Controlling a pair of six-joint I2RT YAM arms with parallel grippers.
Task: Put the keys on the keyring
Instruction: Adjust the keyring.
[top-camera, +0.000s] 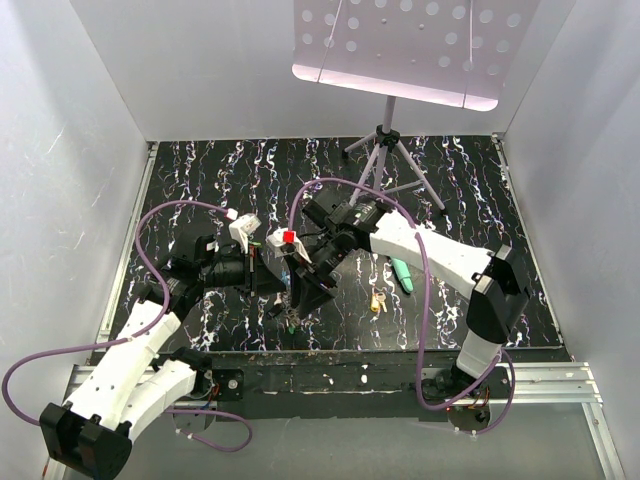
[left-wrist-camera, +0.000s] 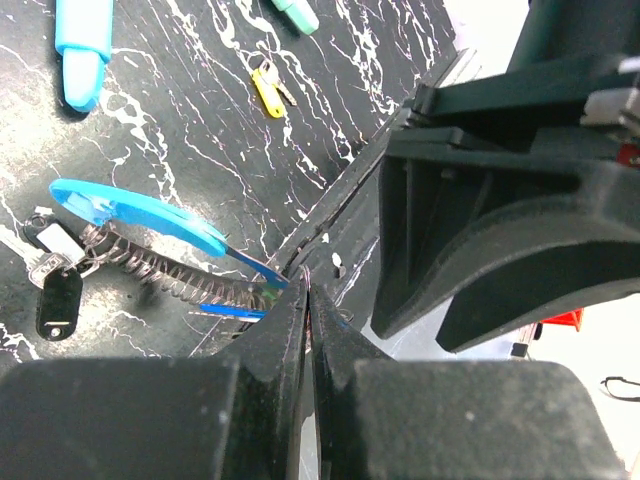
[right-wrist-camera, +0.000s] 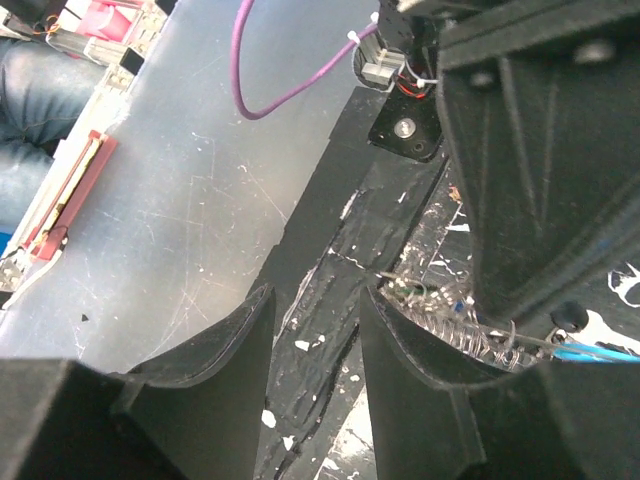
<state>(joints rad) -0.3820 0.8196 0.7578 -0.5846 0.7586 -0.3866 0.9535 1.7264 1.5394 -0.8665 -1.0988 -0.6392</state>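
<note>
pinching one end of the keyring (left-wrist-camera: 140, 215) at the near middle, the left gripper (left-wrist-camera: 305, 290) is seemingly presenting it to the right gripper (right-wrist-camera: 318, 305), whose jaws are standing apart, empty; a yellow key (left-wrist-camera: 267, 90) is lying to the right.

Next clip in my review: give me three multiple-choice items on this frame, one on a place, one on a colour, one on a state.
1. Where does the yellow-headed key lie? A on the table, apart from the keyring; B in a cup; C threaded on the keyring.
2. Colour of the keyring's curved section? A red; B blue; C white.
3. The left gripper is: A wide open; B shut on nothing; C shut on the keyring.
Answers: 1 A, it lies alone on bare table; 2 B, bright blue; 3 C, its fingers pinch the loop's end.
</note>
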